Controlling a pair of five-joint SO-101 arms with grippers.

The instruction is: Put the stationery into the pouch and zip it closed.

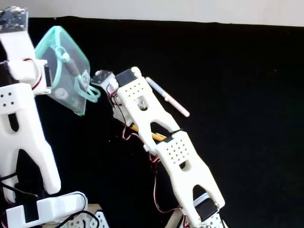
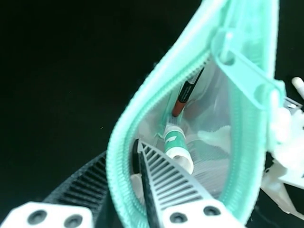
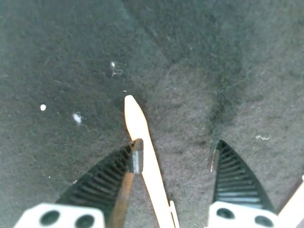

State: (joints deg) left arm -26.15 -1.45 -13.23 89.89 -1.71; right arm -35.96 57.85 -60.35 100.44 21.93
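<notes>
My left gripper (image 2: 124, 164) holds the teal mesh pouch (image 1: 66, 71) up off the table at the far left. It is shut on the zip rim (image 2: 118, 142), with one finger (image 2: 164, 178) inside the mouth. The pouch is unzipped and holds a dark pen (image 2: 186, 92) and a white-and-green tube (image 2: 176, 147). My right gripper (image 3: 176, 148) is open, low over the black cloth, just right of the pouch. A pale pointed stick (image 3: 141, 142) lies on the cloth beside one finger (image 3: 107, 178). A yellow pencil (image 1: 151, 134) shows under the right arm (image 1: 142, 102). A white-and-blue pen (image 1: 167, 97) lies farther right.
Black cloth (image 1: 237, 95) covers the table, bare to the right and behind. The pouch's zip pull (image 2: 247, 76) hangs at the mouth's far end. Red and black cables (image 1: 154, 166) trail under the right arm.
</notes>
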